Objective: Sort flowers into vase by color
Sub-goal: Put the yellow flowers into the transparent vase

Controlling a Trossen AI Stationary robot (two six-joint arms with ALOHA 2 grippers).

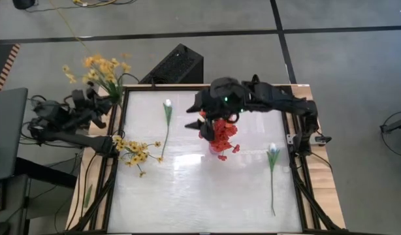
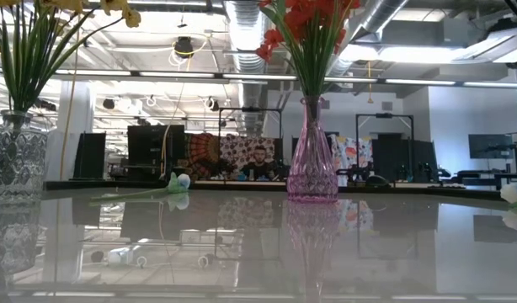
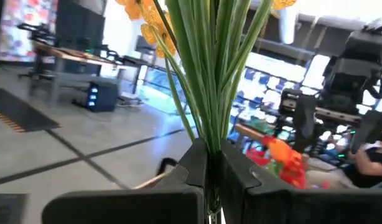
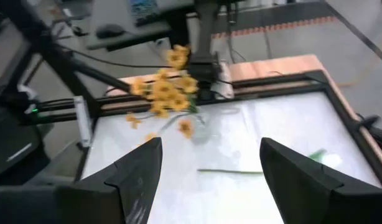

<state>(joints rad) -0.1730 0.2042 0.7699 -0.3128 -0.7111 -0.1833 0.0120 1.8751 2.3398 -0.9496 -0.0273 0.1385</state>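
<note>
My left gripper holds yellow flowers (image 1: 104, 68) up at the table's far left corner. My left gripper (image 1: 102, 104) is shut on them, and in its wrist view the green stems (image 3: 209, 81) rise from between the fingertips (image 3: 234, 171). Red flowers (image 1: 221, 134) stand in a pink vase (image 2: 311, 156) at mid-table. My right gripper (image 1: 199, 116) hovers open above and just left of them, pointing toward the table's left with nothing between its fingers (image 4: 141, 168). More yellow flowers stand in a clear vase near the table's left edge, and two white tulips (image 1: 166, 121) (image 1: 273, 170) lie flat on the table. My left gripper stands with its shut fingertips around the lower stems (image 3: 209, 134) of its yellow flowers, about level. The stems converge between the fingers, which clamp them there.
A black box (image 1: 177, 65) stands on the floor beyond the far edge. A green stem (image 1: 88, 196) lies off the table's left side. The white tabletop (image 1: 200, 196) is bare between the lying flowers toward the near edge.
</note>
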